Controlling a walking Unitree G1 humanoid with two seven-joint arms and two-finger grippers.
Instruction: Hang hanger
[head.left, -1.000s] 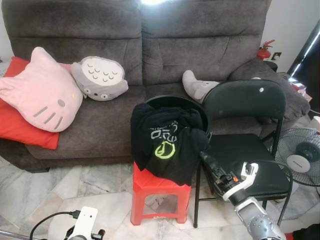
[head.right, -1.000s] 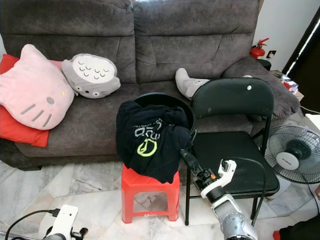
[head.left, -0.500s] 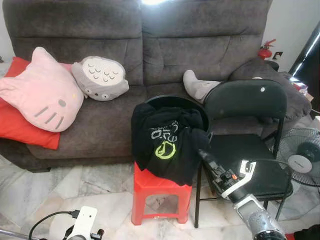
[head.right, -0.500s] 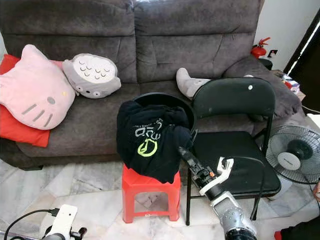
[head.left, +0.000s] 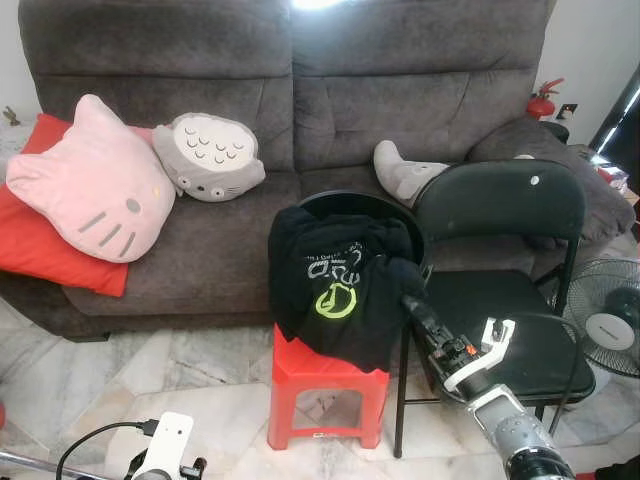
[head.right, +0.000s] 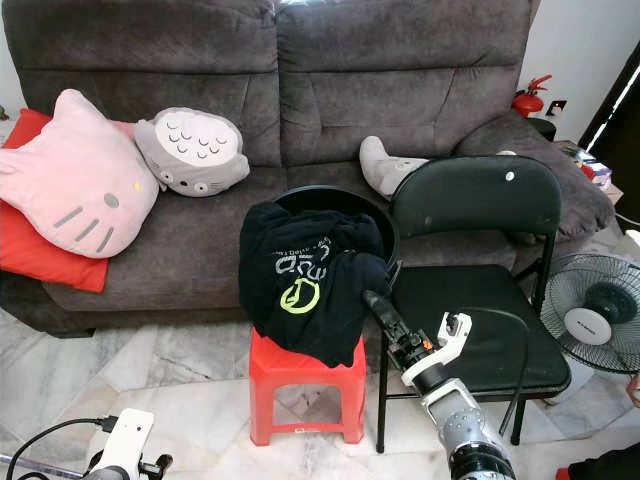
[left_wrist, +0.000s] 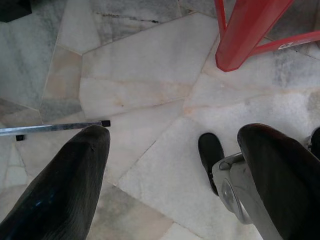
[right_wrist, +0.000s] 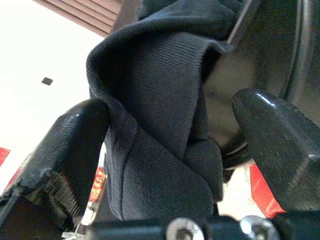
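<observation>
A black garment with a green and white print is seen draped over the front rim of a round black basket, which stands on a red plastic stool set on the pale marble floor in front of a dark grey sofa. The right gripper is raised to the right-hand lower edge of the garment, beside the front left corner of a black folding chair. In the right wrist view, the two black fingers are spread apart with a thick fold of the dark cloth lying between them; the cloth is touched by one finger, while a gap is left at the other, so the fold is not pinched. No hanger can be made out in any view. The left gripper is held low over the floor, its fingers wide apart with nothing between them, near a leg of the red stool. On the left end of the sofa seat a pink cat-face cushion is leaned against a red cushion, with a grey owl-like plush beside it. A grey stuffed toy lies on the seat behind the chair back. A standing fan is seen at the right edge, and a red fire extinguisher by the wall.
</observation>
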